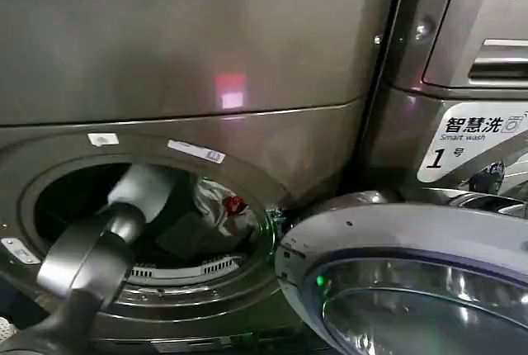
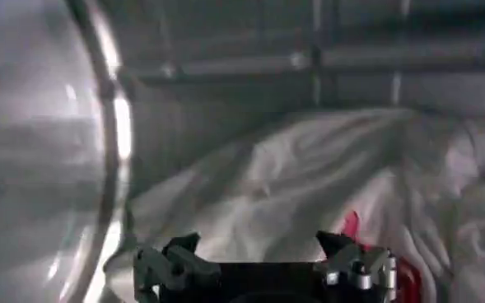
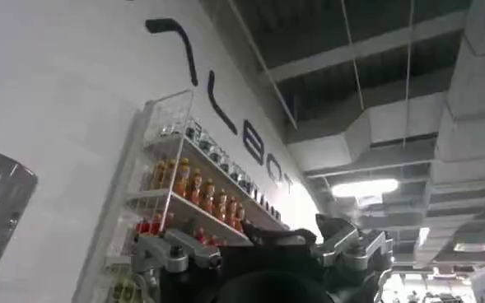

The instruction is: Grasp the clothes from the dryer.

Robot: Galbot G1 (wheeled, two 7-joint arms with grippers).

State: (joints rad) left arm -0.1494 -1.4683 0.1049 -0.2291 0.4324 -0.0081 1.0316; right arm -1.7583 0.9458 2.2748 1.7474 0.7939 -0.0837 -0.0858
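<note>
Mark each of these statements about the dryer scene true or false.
1. The left arm reaches into the dryer through its porthole. True.
2. The left gripper is shut on the clothes. False: its fingers stand open, with the fabric ahead of them.
3. The clothes lie inside the drum. True.
4. The right gripper is inside the drum too. False: it points up at a wall rack of bottles.
5. The dryer door is closed. False: it hangs open.

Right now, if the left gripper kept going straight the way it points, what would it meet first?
The clothes. The left gripper, fingers open, is inside the dryer drum, aimed at the whitish fabric just ahead; depth is hard to judge.
</note>
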